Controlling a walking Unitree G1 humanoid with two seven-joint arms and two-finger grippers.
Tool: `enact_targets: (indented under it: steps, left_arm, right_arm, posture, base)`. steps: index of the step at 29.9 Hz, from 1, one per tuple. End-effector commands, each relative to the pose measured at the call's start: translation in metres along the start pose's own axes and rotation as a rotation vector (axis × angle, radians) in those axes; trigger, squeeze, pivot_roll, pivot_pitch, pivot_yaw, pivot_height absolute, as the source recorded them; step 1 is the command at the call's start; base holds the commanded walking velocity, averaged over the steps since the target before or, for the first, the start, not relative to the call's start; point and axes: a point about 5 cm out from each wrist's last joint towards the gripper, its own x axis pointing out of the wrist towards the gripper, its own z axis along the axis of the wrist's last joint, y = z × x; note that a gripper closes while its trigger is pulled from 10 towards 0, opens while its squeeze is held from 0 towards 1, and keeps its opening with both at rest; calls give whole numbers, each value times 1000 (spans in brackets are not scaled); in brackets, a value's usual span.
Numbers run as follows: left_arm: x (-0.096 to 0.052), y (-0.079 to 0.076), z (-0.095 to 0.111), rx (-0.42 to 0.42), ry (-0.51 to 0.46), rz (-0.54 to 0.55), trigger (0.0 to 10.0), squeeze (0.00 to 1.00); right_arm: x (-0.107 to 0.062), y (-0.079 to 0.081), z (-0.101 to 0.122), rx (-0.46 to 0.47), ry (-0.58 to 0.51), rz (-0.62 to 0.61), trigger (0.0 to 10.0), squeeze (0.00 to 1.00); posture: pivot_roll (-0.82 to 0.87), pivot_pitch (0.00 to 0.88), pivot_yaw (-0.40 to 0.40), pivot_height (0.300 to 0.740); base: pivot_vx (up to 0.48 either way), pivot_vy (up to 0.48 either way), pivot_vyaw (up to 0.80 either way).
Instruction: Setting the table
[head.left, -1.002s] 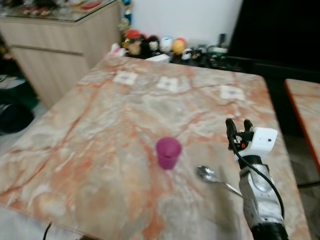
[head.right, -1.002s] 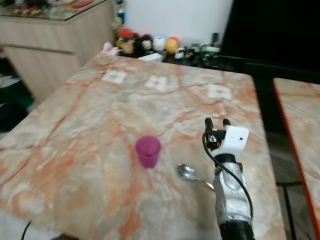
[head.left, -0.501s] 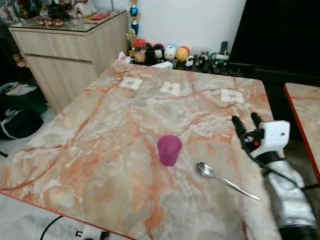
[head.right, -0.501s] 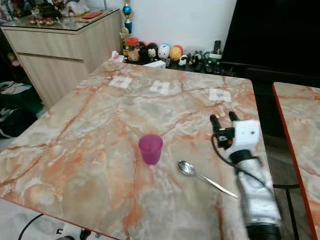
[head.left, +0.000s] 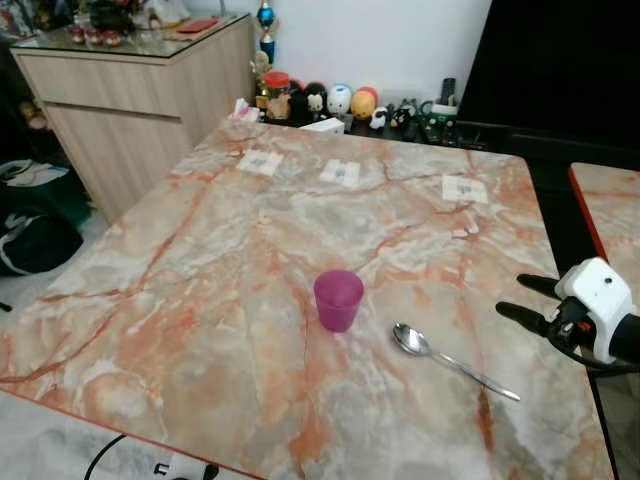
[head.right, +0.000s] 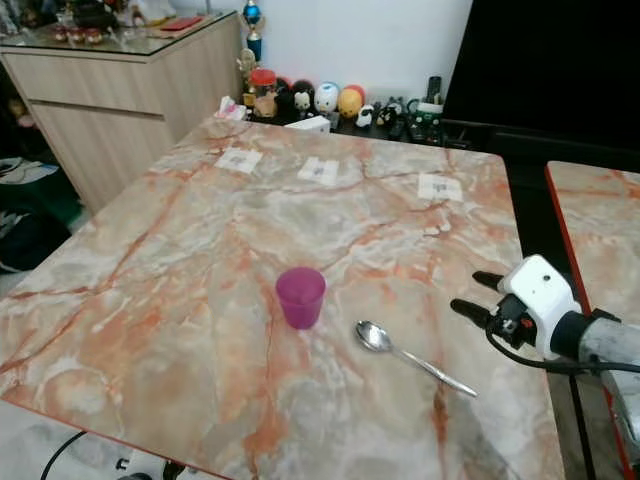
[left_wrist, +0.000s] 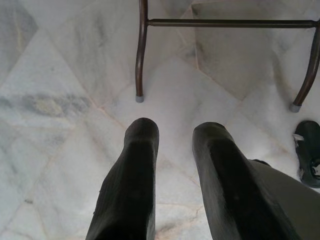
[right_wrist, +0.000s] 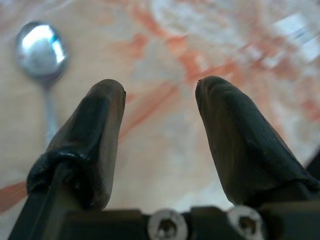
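The spoon (head.right: 413, 358) lies on the desk (head.right: 200, 240) beside the purple cup (head.right: 300, 297), its handle slanting toward the near right corner. My right hand (head.right: 468, 296) hovers at the right edge, fingers spread, holding nothing, nearest that handle.

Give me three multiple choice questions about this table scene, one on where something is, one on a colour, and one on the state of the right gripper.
1. Where does the spoon lie?
A. Inside the cup
B. On the table, to the robot's right of the cup
C. On the floor

2. What colour is the cup?
A. Purple
B. Green
C. White

3. How is the right gripper?
A. Shut on the spoon
B. Shut on the cup
C. Open, holding nothing

Answers: B, the spoon rests on the marble beside the cup; A, the cup is plainly purple; C, its fingers stand apart with nothing between.
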Motion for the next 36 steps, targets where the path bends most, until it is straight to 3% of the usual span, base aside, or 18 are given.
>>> enact_targets:
  steps: [1, 5, 6, 11, 13, 14, 16, 17, 18, 19, 36]
  left_arm:
    - [0, 0, -1, 15, 13, -3, 10000, 0]
    - [0, 1, 0, 20, 8, -2, 10000, 0]
    - [0, 1, 1, 22, 8, -1, 10000, 0]
    - [0, 2, 1, 21, 8, 1, 10000, 0]
    - [0, 2, 1, 22, 9, 0, 10000, 0]
    - [0, 2, 1, 23, 9, 0, 10000, 0]
    - [0, 2, 1, 24, 9, 0, 10000, 0]
    - [0, 2, 0, 24, 9, 0, 10000, 0]
    - [0, 2, 0, 26, 9, 0, 10000, 0]
    - [0, 2, 0, 27, 9, -1, 10000, 0]
    - [-1, 3, -2, 27, 15, 4, 10000, 0]
  right_arm:
    - [7, 8, -4, 28, 15, 51, 10000, 0]
    - [23, 19, -14, 68, 55, 97, 10000, 0]
    - [34, 28, -18, 98, 62, 127, 10000, 0]
    - [48, 35, -22, 100, 74, 161, 10000, 0]
    - [53, 34, -18, 107, 53, 167, 10000, 541]
    - [55, 34, -16, 101, 50, 172, 10000, 894]
    - [56, 34, -15, 91, 50, 179, 10000, 941]
    - [57, 34, -15, 88, 51, 181, 10000, 941]
    - [59, 32, -14, 78, 56, 184, 10000, 188]
    - [60, 31, -14, 69, 61, 185, 10000, 0]
    - [63, 37, -17, 55, 82, 295, 10000, 0]
  posture:
    - [17, 0, -12, 740]
    - [20, 0, -9, 740]
    - [22, 0, -7, 740]
    - [31, 0, -10, 740]
    - [34, 0, -11, 740]
    - [34, 0, -10, 740]
    - [35, 0, -10, 740]
    - [35, 0, -10, 740]
    - [39, 0, -10, 740]
    - [39, 0, -10, 740]
    - [52, 0, -14, 740]
  base:
    - [0, 0, 0]
    - [0, 0, 0]
    - [0, 0, 0]
    - [0, 0, 0]
    - [0, 0, 0]
    - [0, 0, 0]
    - [0, 0, 0]
    - [0, 0, 0]
    - [0, 0, 0]
    - [0, 0, 0]
    - [0, 0, 0]
